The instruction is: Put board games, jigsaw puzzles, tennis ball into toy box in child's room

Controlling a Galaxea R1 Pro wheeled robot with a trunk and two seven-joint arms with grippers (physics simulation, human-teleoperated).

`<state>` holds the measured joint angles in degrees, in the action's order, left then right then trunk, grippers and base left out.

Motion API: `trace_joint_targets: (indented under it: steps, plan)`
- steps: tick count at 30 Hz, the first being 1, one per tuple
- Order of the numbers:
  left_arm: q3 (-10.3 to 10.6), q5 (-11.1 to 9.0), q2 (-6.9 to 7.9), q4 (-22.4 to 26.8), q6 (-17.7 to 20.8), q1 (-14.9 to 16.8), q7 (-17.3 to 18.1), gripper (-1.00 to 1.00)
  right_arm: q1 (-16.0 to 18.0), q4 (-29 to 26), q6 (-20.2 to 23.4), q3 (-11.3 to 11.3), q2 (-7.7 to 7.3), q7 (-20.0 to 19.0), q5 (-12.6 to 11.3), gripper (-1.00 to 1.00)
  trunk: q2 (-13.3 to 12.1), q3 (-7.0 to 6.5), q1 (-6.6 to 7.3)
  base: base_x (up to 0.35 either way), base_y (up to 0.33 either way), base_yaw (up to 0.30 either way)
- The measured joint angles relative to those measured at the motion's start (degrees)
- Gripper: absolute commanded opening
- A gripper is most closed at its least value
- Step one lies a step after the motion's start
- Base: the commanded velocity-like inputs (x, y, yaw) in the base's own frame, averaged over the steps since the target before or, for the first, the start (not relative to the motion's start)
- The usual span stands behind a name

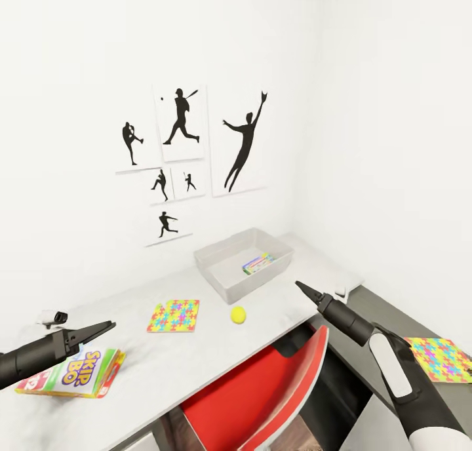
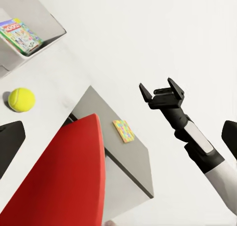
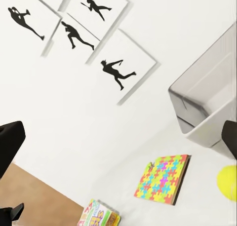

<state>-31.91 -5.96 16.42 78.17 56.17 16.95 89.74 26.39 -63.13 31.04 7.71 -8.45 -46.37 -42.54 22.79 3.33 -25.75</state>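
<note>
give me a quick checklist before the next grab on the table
1. Toy box open-topped and reachable: ok, one board game already lies in it.
2. Tennis ball free on the table, near the box: ok.
3. Jigsaw puzzle lying flat, nothing on it: ok.
4. Right hand open and empty: ok.
5. Left hand empty above the Skip-Bo box: open, so ok for grasping.
6. Second puzzle on the low grey top by the right arm, still outside the box: not ok.
</note>
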Motion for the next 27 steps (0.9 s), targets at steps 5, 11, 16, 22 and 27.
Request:
trace_joint_targets:
  steps: [5, 11, 16, 22, 27]
  plan:
    - [-0.02, -0.04, 0.0, 0.01, 0.0, 0.0, 0.0, 1.0, 0.0, 0.0, 0.0, 0.0, -0.04, 0.0, 0.0, 1.0, 0.0, 0.0, 0.0, -0.01, 0.0, -0.264]
    - [-0.07, 0.0, 0.0, 0.02, 0.0, -0.01, 0.0, 1.0, 0.0, 0.02, 0.0, 0.06, -0.08, 0.0, 0.0, 1.0, 0.0, 0.0, -0.01, -0.086, 0.0, -0.267]
    - [-0.08, -0.02, 0.01, 0.04, 0.0, -0.03, -0.01, 1.0, 0.01, 0.06, 0.0, 0.15, -0.14, 0.0, 0.0, 1.0, 0.0, 0.0, 0.0, -0.033, 0.0, -0.088]
    - [-0.04, -0.03, 0.01, 0.04, 0.0, -0.03, -0.01, 1.0, 0.01, 0.06, 0.0, 0.16, -0.2, 0.0, 0.0, 1.0, 0.0, 0.0, 0.0, -0.007, 0.0, -0.018]
    - [-0.17, -0.06, 0.03, 0.04, 0.0, -0.03, -0.01, 1.0, 0.01, 0.07, 0.0, 0.16, -0.16, -0.01, 0.0, 1.0, 0.0, 0.0, 0.0, -0.001, 0.0, -0.003]
